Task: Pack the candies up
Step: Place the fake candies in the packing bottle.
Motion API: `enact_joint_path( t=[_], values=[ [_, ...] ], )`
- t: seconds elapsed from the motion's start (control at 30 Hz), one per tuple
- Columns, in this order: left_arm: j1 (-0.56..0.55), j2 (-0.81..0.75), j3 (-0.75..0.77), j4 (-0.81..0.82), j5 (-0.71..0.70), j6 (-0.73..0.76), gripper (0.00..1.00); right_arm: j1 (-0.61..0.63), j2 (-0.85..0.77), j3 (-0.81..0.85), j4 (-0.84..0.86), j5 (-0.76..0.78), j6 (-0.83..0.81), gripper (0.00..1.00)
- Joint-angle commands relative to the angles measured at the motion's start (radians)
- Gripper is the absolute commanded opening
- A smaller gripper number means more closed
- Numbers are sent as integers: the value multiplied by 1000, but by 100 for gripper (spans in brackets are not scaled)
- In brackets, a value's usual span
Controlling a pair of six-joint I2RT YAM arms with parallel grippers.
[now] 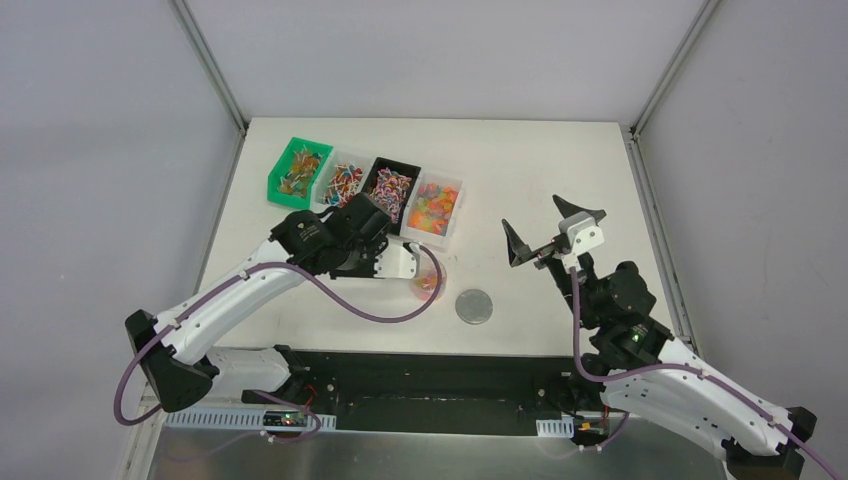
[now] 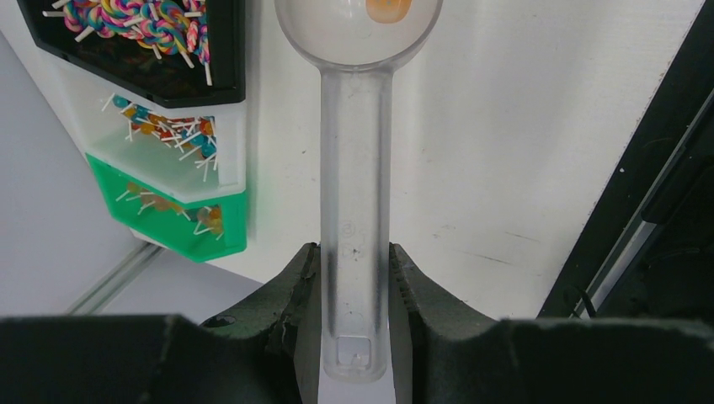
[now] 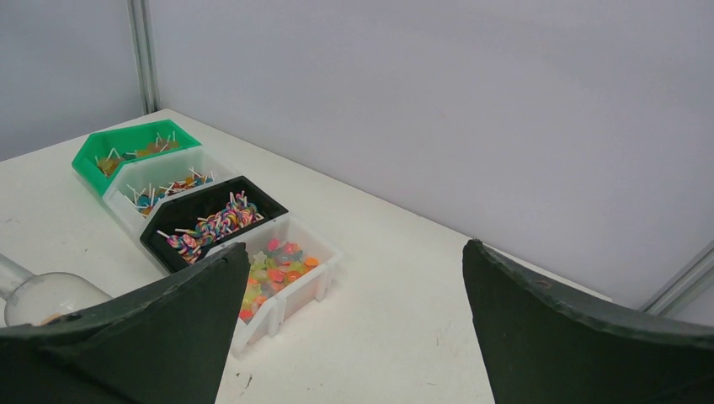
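Ahead of left gripper, orange candy in clamped scoop

Before you, a white table carries four bins set side by side in a slanting row at its far left: a green bin, a white bin, a black bin and a second white bin. A grey round lid lies well apart from them, near the front edge.

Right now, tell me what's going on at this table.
The left gripper is shut on the handle of a clear scoop. Several candies sit in its bowl, near the row of candy bins. The right gripper hangs open above the table, holding nothing. A grey lid lies near the front edge.
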State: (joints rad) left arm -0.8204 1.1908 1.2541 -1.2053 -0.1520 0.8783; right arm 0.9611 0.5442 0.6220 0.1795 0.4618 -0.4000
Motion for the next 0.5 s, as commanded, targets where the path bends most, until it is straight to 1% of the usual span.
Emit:
enact_joint_path(
  t=[0.0,0.2,0.47],
  values=[
    [-47,41,72,-30,-91,-33,0,4,-18,-14,14,20,-12,100],
    [-105,114,115,-72,-160,-62,0,4,-23,-18,17,25,-17,100],
    [-124,141,142,-71,-176,-58,0,4,-24,-19,23,27,-23,100]
  ],
)
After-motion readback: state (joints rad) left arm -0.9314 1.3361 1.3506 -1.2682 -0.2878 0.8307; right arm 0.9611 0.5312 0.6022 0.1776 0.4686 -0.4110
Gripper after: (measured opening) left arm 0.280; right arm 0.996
